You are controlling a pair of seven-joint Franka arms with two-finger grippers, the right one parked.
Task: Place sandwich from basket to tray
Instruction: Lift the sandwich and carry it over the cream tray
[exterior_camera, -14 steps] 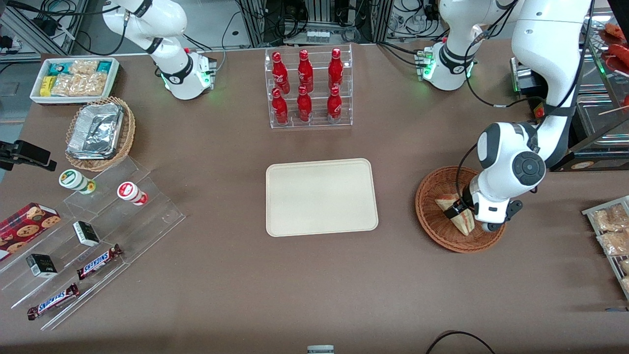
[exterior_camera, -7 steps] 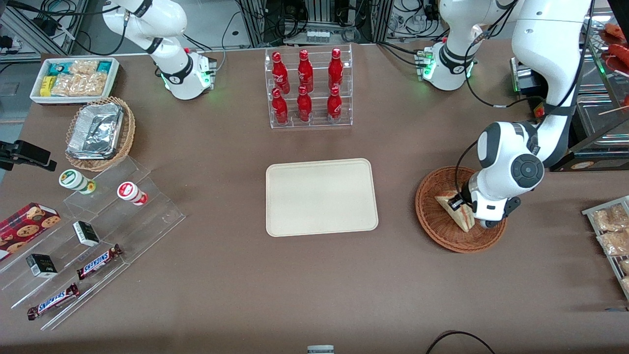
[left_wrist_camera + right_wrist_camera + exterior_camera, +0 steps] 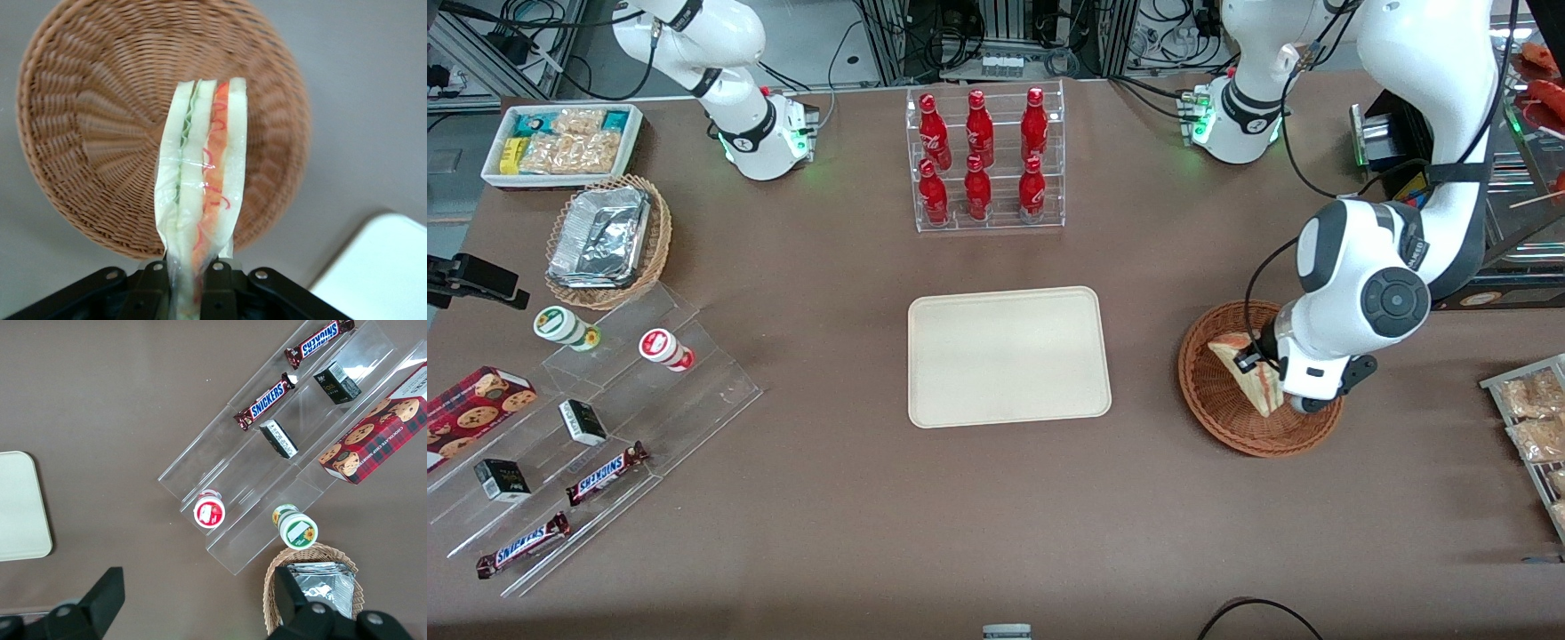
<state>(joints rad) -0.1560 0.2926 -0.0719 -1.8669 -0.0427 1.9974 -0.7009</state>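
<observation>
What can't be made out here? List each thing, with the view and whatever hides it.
- Gripper: in the front view the arm's own wrist covers most of it.
- Sandwich: its held end is covered by the wrist in the front view and runs off the edge in the left wrist view.
- Basket: part of its bowl is under the wrist.
- Tray: only a corner shows in the left wrist view.
</observation>
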